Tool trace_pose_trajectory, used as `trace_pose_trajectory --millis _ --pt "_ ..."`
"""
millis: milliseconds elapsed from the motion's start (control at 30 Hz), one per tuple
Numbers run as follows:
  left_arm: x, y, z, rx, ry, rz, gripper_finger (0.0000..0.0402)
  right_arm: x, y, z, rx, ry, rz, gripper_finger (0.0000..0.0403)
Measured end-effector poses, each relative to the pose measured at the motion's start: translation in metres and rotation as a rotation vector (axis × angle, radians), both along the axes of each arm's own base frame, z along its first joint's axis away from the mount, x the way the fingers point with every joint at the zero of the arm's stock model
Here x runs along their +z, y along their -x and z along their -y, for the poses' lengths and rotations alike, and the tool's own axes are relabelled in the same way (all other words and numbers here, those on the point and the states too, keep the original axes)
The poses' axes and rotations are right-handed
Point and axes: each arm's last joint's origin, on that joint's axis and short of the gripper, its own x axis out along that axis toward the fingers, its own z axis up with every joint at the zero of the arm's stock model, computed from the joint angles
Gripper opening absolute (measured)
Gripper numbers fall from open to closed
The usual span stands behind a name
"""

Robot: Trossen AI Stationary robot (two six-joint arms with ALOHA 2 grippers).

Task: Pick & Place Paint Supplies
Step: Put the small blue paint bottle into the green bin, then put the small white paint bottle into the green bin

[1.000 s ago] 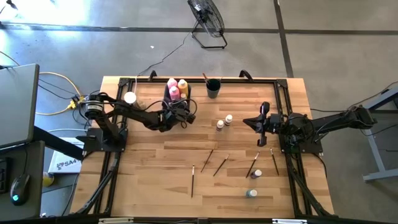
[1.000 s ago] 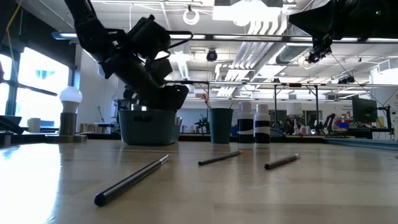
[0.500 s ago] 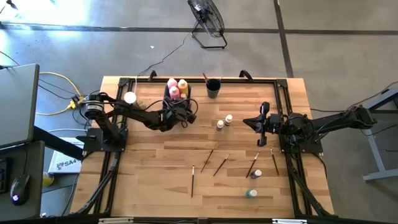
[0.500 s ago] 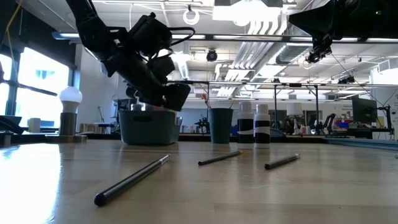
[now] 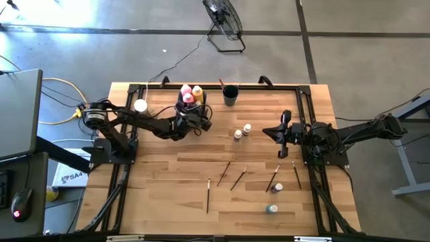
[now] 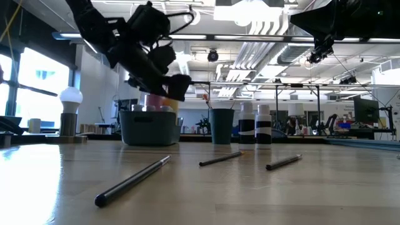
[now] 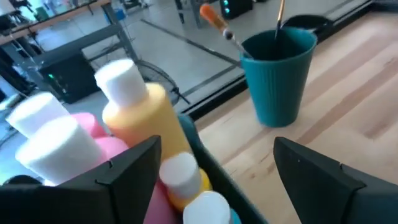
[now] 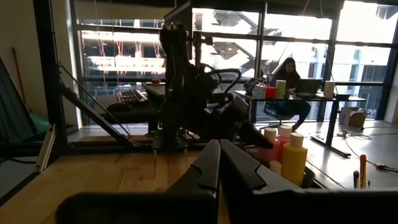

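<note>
A dark bin (image 5: 190, 102) at the far edge holds tall pink (image 7: 62, 146) and yellow (image 7: 144, 118) squeeze bottles and small white-capped paint bottles (image 7: 184, 177). My left gripper (image 7: 217, 180) hangs open just above the bin's right end (image 6: 174, 87), touching nothing. A teal cup (image 5: 230, 95) with a brush in it stands to the right. Two small bottles (image 5: 242, 132) stand mid-table; two more (image 5: 274, 199) and several paintbrushes (image 5: 232, 176) lie nearer the front. My right gripper (image 5: 282, 131) waits shut at the right, raised.
A white knob on a round tan base (image 5: 140, 105) stands left of the bin. Black frame rails (image 5: 306, 114) run along the table's sides and far edge. Bare wood (image 5: 168, 195) lies at the near left. A person sits at a desk (image 8: 289, 81) beyond the table.
My left gripper has risen straight up out of the bin's right end and now hangs clear above its rim. The bottles in the bin have stayed where they were.
</note>
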Motion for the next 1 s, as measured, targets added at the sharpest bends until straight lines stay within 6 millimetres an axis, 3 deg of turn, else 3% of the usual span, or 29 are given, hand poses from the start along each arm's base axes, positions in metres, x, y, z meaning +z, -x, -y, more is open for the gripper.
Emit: trace_pose_trajectory --millis 233,567,800,1000 --pt "0.024 -0.002 0.002 -0.109 0.033 0.083 0.0306 0.0 0.0 0.0 -0.001 0.0 0.0 0.0002" --pt "0.021 -0.003 0.003 -0.167 0.067 0.07 0.0306 0.0 0.0 0.0 0.0 0.0 0.001 0.0002" --pt "0.025 -0.011 0.016 -0.416 0.126 0.114 0.0306 0.0 0.0 0.0 0.001 0.0 0.002 0.0002" --pt "0.03 -0.017 0.038 -0.749 0.059 0.066 0.0306 0.0 0.0 0.0 0.001 0.0 0.002 0.0002"
